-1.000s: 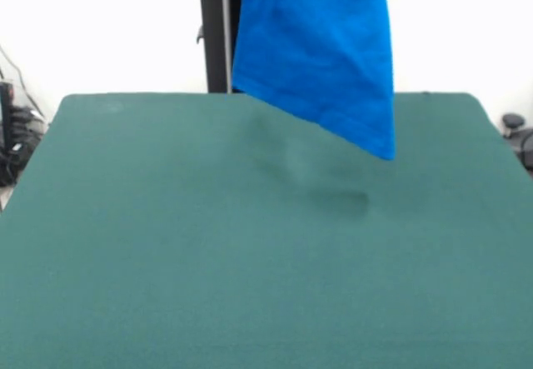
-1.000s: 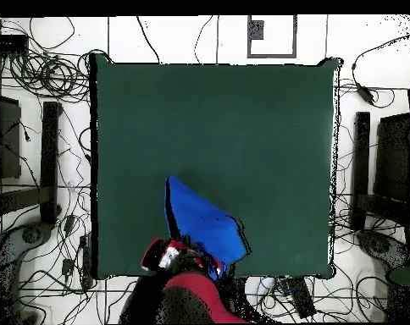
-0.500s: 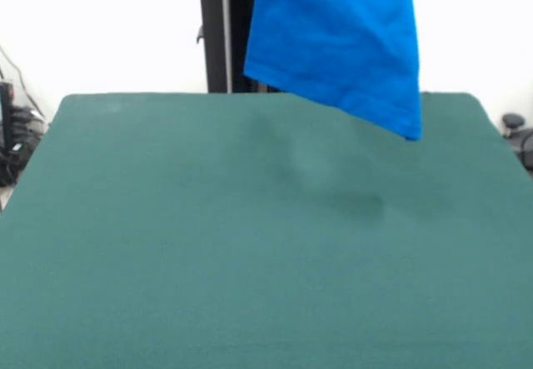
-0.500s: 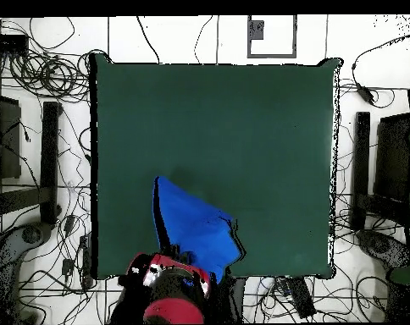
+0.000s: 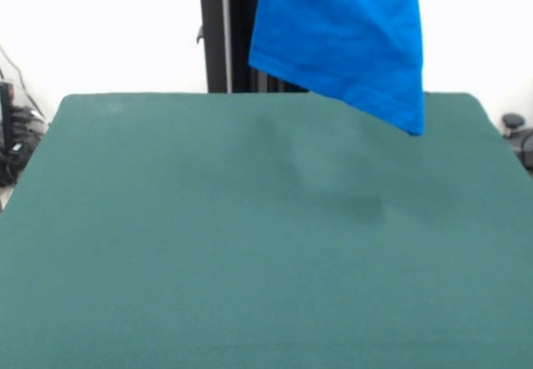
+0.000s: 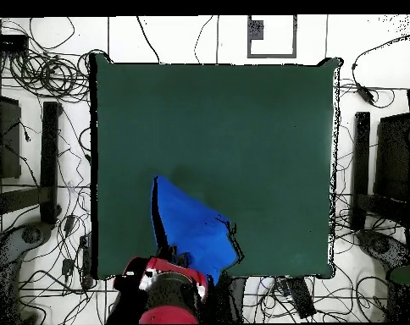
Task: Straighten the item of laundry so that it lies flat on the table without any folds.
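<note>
Here, front view: blue shirt (image 5: 341, 36) hangs clear above table (image 5: 250, 261) at 1 o'clock, lowest corner at right, overhead: shirt at 6 o'clock over table's edge, arm (image 6: 168, 298) below it, jaw state can't tell.

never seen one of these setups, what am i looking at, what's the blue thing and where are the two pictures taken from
The blue thing is a T-shirt, a piece of laundry that a robot arm has lifted into the air. One picture is taken from across the table, facing the robot; there the shirt hangs down from the top edge, its lowest corner clear of the green cloth surface. The other looks straight down from above: the red and black arm sits at the bottom edge, with the shirt spreading out from it over the table's near side. The gripper itself is hidden by the shirt and arm, so its state cannot be seen. Nothing else lies on the table; cables and stands surround it on the floor.
</note>
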Robot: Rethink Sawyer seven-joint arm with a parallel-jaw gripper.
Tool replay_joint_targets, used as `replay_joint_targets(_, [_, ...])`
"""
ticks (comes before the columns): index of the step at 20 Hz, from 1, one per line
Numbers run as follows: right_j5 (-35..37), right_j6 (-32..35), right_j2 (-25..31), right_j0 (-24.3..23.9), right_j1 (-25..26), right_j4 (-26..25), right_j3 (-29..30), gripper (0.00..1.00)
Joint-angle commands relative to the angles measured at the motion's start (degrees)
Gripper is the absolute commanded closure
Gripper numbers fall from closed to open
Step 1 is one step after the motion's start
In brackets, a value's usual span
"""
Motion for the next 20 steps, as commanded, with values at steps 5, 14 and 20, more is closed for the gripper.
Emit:
replay_joint_targets(5, [-3.4, 4.3, -2.1, 2.0, -2.6, -0.7, 16.4, 1.0])
replay_joint_targets(14, [-8.5, 1.6, -2.2, 1.8, -3.1, 0.2, 21.0, 1.0])
replay_joint_targets(20, [-10.6, -2.1, -1.2, 0.6, -2.7, 2.1, 23.4, 1.0])
